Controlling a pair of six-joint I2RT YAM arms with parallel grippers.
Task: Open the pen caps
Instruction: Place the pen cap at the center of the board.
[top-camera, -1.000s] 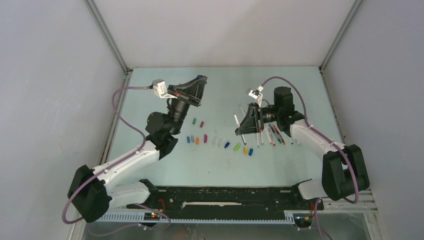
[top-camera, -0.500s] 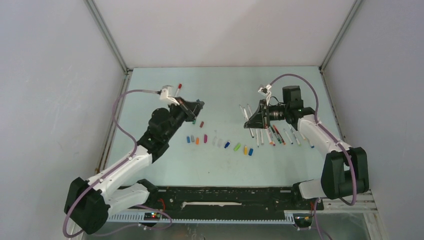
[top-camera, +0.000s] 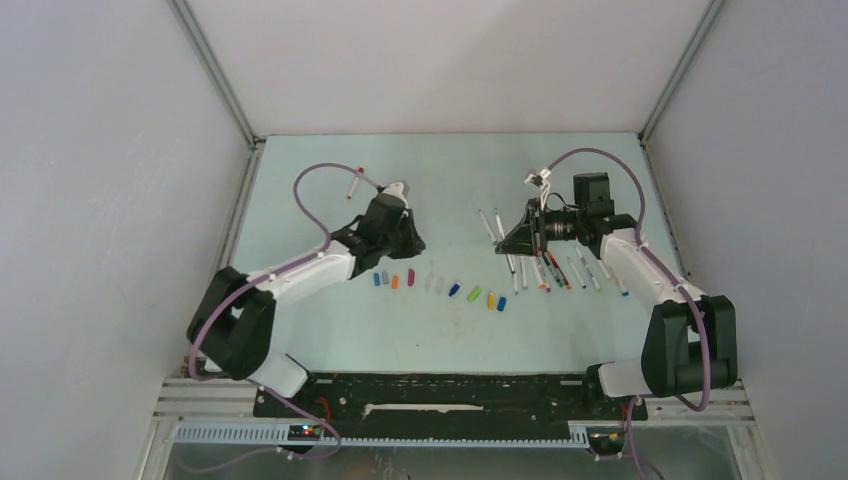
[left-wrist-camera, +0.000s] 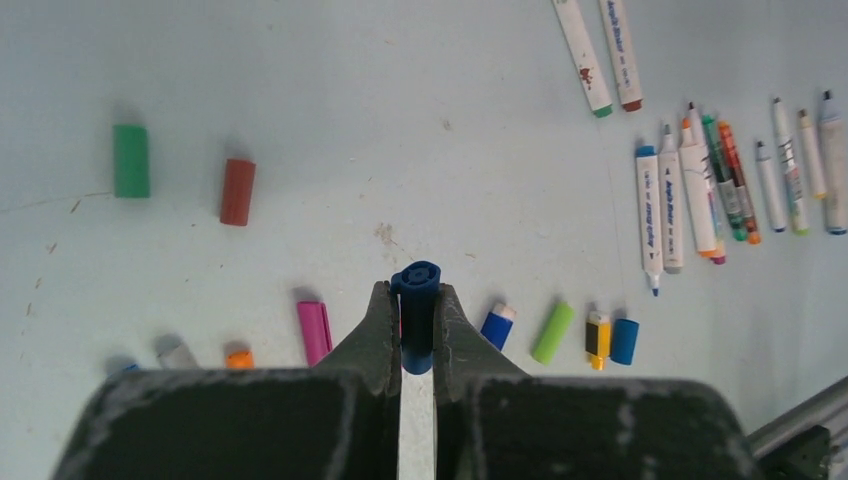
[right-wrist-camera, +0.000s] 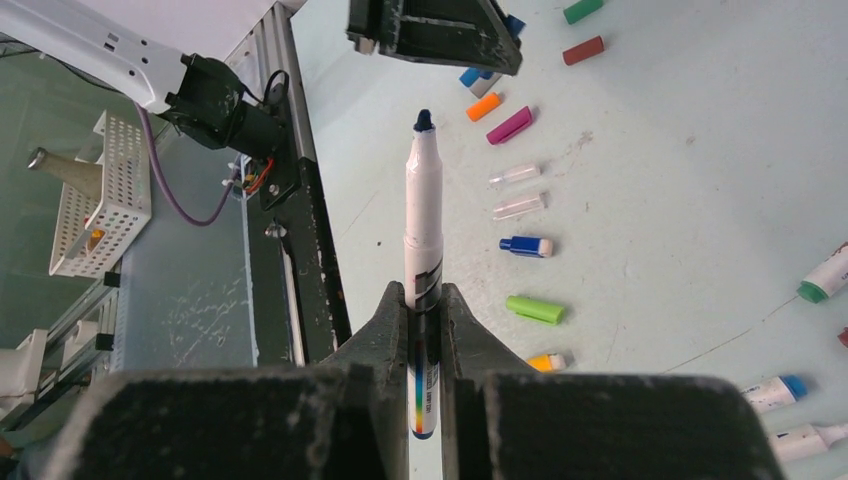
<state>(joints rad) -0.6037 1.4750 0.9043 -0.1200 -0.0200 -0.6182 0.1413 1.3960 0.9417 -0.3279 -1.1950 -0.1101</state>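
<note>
My left gripper (left-wrist-camera: 416, 296) is shut on a dark blue pen cap (left-wrist-camera: 417, 279), held just above the table over a row of loose pen caps: pink (left-wrist-camera: 314, 331), blue-and-white (left-wrist-camera: 497, 326), light green (left-wrist-camera: 552, 331), yellow (left-wrist-camera: 598, 337). A green cap (left-wrist-camera: 130, 160) and a red cap (left-wrist-camera: 237, 191) lie farther off. My right gripper (right-wrist-camera: 424, 297) is shut on a white pen (right-wrist-camera: 423, 200) whose dark tip is bare and points toward the left gripper (right-wrist-camera: 435, 35). From above, the left gripper (top-camera: 407, 244) and the right gripper (top-camera: 503, 247) are apart.
Uncapped pens (top-camera: 555, 270) lie side by side under the right arm, with two more (left-wrist-camera: 600, 50) farther back. A pen with a red end (top-camera: 355, 182) lies at the far left. A black rail (right-wrist-camera: 300, 220) runs along the near edge, with a white basket (right-wrist-camera: 95, 200) beyond it.
The left arm has swung down from a raised pose to just above the cap row, still holding the blue cap. The right gripper drew back slightly to the right with the pen.
</note>
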